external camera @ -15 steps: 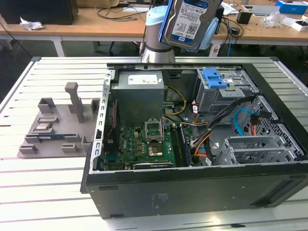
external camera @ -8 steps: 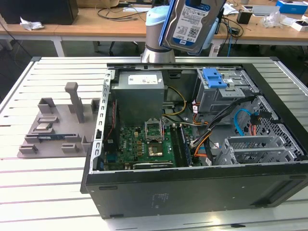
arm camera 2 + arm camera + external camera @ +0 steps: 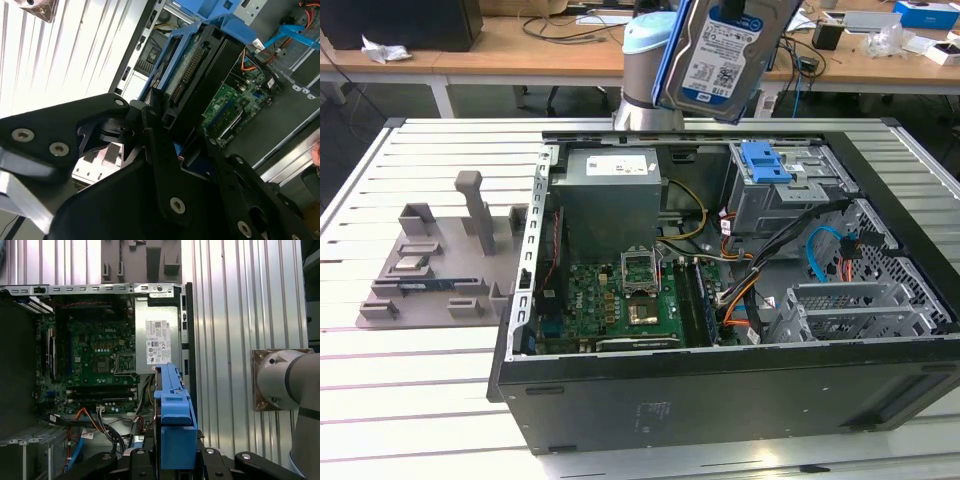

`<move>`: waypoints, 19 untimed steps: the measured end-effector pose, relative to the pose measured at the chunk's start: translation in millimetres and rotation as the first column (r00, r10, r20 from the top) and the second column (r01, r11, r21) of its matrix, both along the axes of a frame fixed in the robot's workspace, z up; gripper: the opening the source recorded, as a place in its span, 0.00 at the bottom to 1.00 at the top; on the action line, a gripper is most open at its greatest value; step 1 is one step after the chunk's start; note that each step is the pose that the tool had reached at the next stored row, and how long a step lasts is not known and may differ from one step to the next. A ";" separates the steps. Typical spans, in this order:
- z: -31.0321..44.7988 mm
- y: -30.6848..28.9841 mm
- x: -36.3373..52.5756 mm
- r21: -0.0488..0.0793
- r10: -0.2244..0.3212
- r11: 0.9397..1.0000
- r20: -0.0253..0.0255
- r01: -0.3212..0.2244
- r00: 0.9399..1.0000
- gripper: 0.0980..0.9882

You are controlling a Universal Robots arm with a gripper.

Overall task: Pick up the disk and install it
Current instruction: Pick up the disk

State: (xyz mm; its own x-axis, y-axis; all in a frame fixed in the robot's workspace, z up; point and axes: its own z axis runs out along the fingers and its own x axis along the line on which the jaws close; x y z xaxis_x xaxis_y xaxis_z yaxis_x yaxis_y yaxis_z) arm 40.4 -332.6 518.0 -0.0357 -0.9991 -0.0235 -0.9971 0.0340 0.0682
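Observation:
The disk (image 3: 725, 50), a silver hard drive with a white-and-blue label and blue rails, hangs tilted high above the back of the open computer case (image 3: 620, 400). In both wrist views my gripper (image 3: 172, 462) is shut on it. The first wrist view looks along the disk's blue rail (image 3: 172, 415), edge-on over the case. In the second wrist view the black fingers (image 3: 150, 125) clamp the disk (image 3: 200, 70) near its connector end. The metal drive cage (image 3: 785, 195) with a blue latch piece (image 3: 765, 160) on top sits below the disk, at the case's back on the exterior view's right.
Inside the case are a grey power supply (image 3: 610, 190), a green motherboard (image 3: 625, 295) and loose cables (image 3: 820, 250). A grey fixture (image 3: 440, 265) with small parts stands on the slatted table at the exterior view's left. Desks with clutter stand behind.

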 end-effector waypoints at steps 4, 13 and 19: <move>-0.2 -8.9 0.0 0.000 0.000 1.000 0.000 0.000 1.000 0.30; -1.0 -31.7 0.0 0.000 0.000 1.000 0.000 0.000 1.000 0.30; -1.6 -43.5 0.0 0.000 0.000 1.000 0.000 0.000 1.000 0.30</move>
